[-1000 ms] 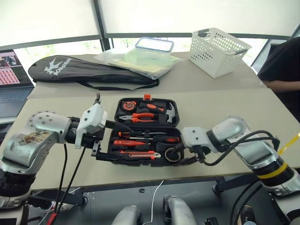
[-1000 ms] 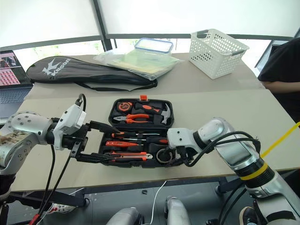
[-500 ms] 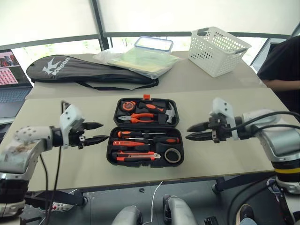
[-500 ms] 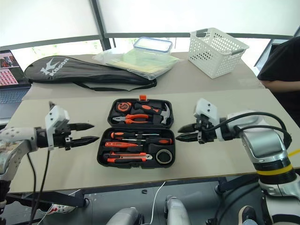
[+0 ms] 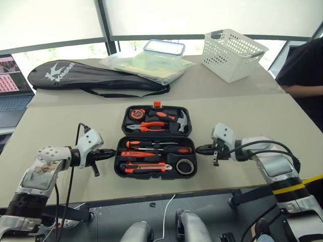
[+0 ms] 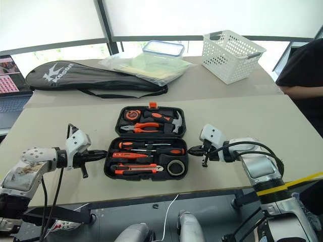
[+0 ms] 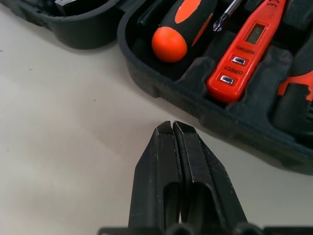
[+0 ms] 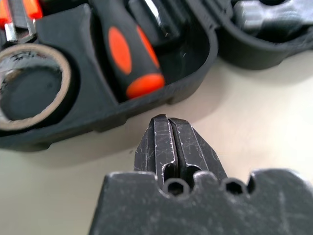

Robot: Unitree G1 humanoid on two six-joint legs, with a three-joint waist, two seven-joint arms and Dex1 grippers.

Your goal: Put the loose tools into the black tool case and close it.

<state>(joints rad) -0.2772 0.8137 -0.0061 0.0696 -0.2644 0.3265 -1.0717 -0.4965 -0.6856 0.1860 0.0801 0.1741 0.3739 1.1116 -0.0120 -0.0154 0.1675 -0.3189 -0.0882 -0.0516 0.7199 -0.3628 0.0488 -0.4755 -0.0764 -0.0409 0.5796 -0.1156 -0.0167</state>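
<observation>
Two sets of jaws, both pressed shut and empty, sit low on the bench: the left gripper (image 5: 112,151) just beside the left end of the black tool case (image 5: 154,142), the right gripper (image 5: 200,149) just beside its right end. The case lies open near the bench's front edge, with screwdrivers (image 5: 159,149), utility knife (image 5: 146,168), tester pen (image 7: 244,48) and tape roll (image 5: 185,166) seated in its recesses. Packing looks finished; closing remains, calling for the lid to be folded over. A racket bag (image 5: 96,77) and white basket (image 5: 233,54) stand well clear along the far edge.
</observation>
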